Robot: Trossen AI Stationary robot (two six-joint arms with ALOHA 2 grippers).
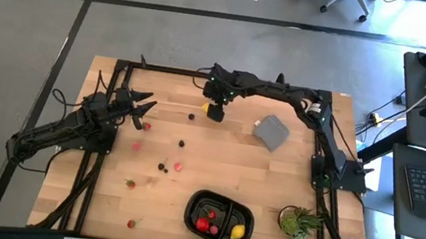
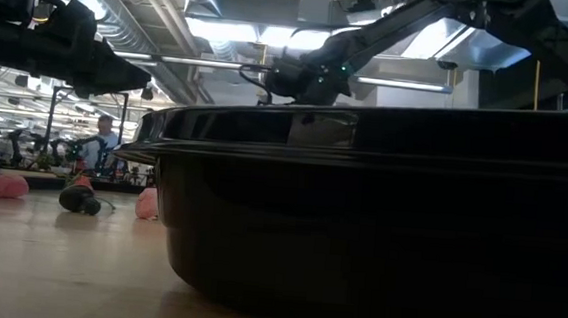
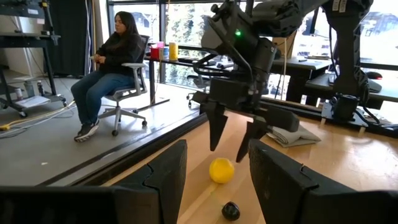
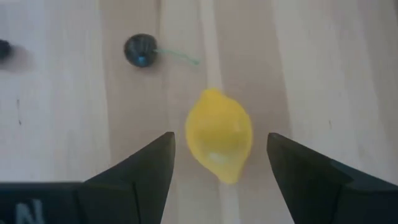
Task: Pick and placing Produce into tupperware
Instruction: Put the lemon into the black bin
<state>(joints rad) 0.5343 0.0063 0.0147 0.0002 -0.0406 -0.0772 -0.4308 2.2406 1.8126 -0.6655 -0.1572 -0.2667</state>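
Our right gripper (image 4: pixel 219 165) hangs over a yellow lemon (image 4: pixel 219 135) at the far side of the table, its two dark fingers spread wide to either side of the fruit and closed on nothing; from the left wrist view we see those fingers poised just above the lemon, not yet touching it. A small dark berry (image 4: pixel 140 49) with a thin green stem lies near the lemon on the bare wood.

Our left gripper (image 1: pixel 142 104) waits at the table's left edge, its fingers parted and empty, pointed toward the same lemon.

Farther out, red strawberry-like bits (image 1: pixel 178 166) and more dark berries lie scattered across the middle of the table. The black tupperware (image 1: pixel 223 201) sits well apart at the near edge, already holding a second lemon (image 1: pixel 238 233) and some red pieces (image 1: pixel 203 224). A grey folded cloth and a potted plant (image 1: pixel 297 222) stand off to the right.

The risk, as we judge it: the lemon is round and smooth (and free to roll), so an off-centre squeeze could squirt it sideways toward the table's far edge. A descent made too low could also jab the fingertips into the wood.
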